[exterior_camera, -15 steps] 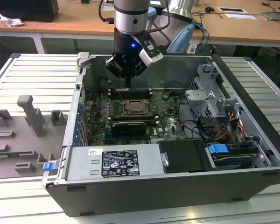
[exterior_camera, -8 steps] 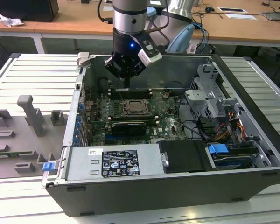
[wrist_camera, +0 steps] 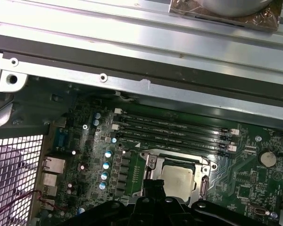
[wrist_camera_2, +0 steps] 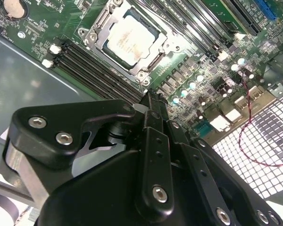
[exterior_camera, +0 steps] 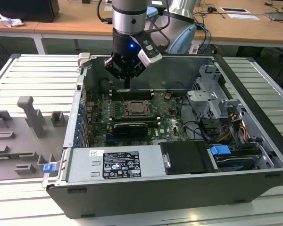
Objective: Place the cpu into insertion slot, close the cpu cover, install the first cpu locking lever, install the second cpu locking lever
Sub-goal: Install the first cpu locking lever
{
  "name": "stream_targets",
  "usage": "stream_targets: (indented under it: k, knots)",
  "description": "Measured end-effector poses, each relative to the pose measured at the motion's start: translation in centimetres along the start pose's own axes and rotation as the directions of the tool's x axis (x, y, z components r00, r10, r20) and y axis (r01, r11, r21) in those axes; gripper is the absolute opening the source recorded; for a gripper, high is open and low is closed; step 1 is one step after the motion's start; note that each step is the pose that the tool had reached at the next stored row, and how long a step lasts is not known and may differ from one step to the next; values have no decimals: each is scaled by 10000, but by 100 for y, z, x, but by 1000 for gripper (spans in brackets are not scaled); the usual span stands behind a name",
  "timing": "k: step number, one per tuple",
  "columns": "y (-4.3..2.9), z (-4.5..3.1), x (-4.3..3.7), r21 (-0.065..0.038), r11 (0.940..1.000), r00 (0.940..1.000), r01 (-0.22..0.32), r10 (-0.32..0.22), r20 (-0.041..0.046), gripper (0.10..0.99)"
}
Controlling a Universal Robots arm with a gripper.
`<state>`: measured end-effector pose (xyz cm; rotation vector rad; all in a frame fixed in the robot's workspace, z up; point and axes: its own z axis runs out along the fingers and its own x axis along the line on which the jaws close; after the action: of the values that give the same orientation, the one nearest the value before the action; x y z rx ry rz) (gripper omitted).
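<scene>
Gripper [wrist_camera_2: 151, 94]: one unit, fingers clenched together, nothing held between them. It hangs over the green board [wrist_camera: 92, 188] inside the open computer case [exterior_camera: 188, 188], near the insertion slot [wrist_camera_2: 142, 74] and apart from it

Cpu [wrist_camera_2: 130, 40]: one, seated flat in the insertion slot, silvery face up

Cpu cover [wrist_camera_2: 167, 42]: one, lying flat down, framing the cpu

Memory slots [wrist_camera: 174, 132]: four in the first wrist view, just beside the insertion slot

Coin battery [wrist_camera: 266, 157]: one

Long black card [exterior_camera: 129, 128]: one
</scene>
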<state>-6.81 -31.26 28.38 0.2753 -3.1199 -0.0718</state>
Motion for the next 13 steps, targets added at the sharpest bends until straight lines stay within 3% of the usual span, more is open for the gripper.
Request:
stream_targets:
  k: [13]
  knots:
    - [8,1,45,0,10000,10000,0,0,0,106]
